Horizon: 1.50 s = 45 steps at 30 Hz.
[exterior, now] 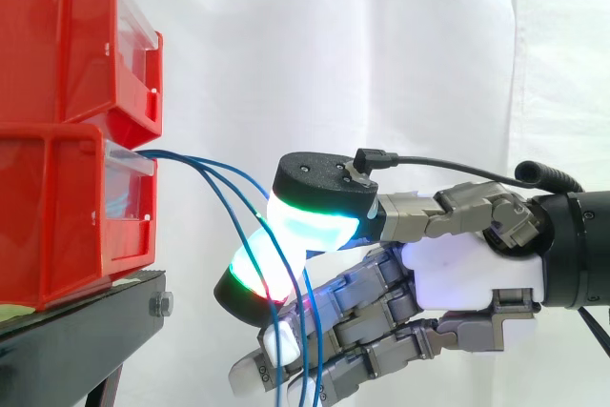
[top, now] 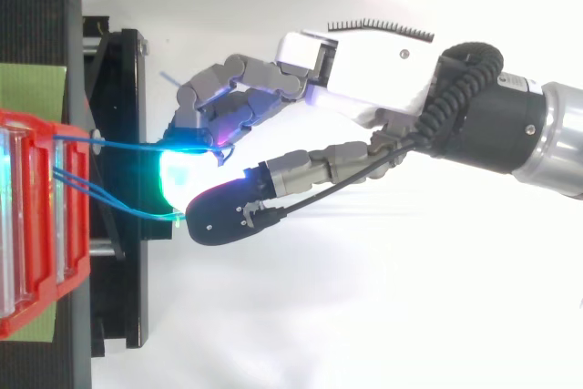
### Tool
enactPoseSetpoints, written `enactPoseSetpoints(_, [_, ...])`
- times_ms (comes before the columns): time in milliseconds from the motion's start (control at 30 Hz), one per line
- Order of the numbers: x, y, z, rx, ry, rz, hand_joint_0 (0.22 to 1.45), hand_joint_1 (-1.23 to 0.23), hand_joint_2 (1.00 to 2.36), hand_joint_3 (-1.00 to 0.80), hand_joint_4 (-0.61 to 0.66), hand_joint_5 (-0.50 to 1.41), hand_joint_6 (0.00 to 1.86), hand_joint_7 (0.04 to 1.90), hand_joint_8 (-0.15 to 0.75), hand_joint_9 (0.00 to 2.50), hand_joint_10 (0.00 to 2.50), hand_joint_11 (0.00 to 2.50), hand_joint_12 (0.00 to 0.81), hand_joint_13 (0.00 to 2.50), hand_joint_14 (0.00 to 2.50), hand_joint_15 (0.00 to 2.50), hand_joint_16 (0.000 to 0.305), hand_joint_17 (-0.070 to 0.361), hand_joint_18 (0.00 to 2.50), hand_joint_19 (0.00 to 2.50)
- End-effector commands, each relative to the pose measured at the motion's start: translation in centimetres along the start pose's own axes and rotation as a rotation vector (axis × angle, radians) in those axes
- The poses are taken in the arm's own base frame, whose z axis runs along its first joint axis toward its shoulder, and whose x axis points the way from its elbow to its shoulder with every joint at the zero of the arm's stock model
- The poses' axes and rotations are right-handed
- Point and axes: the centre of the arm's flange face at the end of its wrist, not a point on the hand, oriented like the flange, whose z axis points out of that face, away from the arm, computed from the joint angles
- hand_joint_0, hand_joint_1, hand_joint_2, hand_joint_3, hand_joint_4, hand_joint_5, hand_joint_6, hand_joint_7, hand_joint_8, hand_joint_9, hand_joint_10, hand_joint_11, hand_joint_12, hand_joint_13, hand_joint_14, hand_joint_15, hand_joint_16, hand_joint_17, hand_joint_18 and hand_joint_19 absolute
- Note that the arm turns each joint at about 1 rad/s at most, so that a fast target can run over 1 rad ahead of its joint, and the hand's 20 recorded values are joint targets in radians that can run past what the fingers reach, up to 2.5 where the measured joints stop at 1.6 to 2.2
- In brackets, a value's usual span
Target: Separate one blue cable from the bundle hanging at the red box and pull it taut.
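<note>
The robot's many-fingered hand (exterior: pixel 465 278) has its glowing pads (exterior: pixel 310 226) among the thin blue cables, holding none, just beside the red plastic box (exterior: pixel 57 216); the blue cables (exterior: pixel 306 321) droop loose. Next, I'd reckon: open the pads wider

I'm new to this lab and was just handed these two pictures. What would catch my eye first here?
The robot's hand, in from the right and glowing green, white and red, draws the eye first. It sits among thin blue cables that arc down out of the lower of two stacked red bins at the left, on a black stand.
</note>
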Motion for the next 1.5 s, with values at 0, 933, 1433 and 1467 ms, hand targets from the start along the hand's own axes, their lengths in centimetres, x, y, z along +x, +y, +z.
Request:
enactPoseSetpoints(0, [-0.1, 0.0, 0.0, 0.0, 0.0, 0.0, 0.72, -0.84, 1.0, -0.48, 0.07, -0.23, 0.93, 0.95, 0.248, 0.79, 0.02, 0.78, 0.318, 0.52, 0.01, 0.25, 0.045, 0.1, 0.54, 0.42])
enactPoseSetpoints(933, [-2.5, -0.4, 0.4, -0.006, -0.009, 0.002, 0.67, -0.75, 1.02, -0.29, 0.02, -0.21, 0.91, 1.02, 0.27, 0.86, 0.02, 0.82, 0.318, 0.55, 0.01, 0.29, 0.045, 0.102, 0.56, 0.47])
enactPoseSetpoints(1433, [-2.8, -0.5, 0.4, 0.0, -0.012, 0.001, 0.44, -0.69, 1.0, -0.5, 0.12, -0.26, 0.84, 0.84, 0.297, 0.92, 0.02, 1.09, 0.369, 0.7, 0.02, 0.51, 0.056, 0.126, 0.61, 0.49])
enactPoseSetpoints(1467, [-2.8, -0.5, 0.4, 0.0, -0.012, 0.001, 0.43, -0.67, 1.0, -0.5, 0.12, -0.26, 0.83, 0.83, 0.293, 0.93, 0.01, 1.13, 0.378, 0.74, 0.02, 0.57, 0.057, 0.128, 0.62, 0.49])
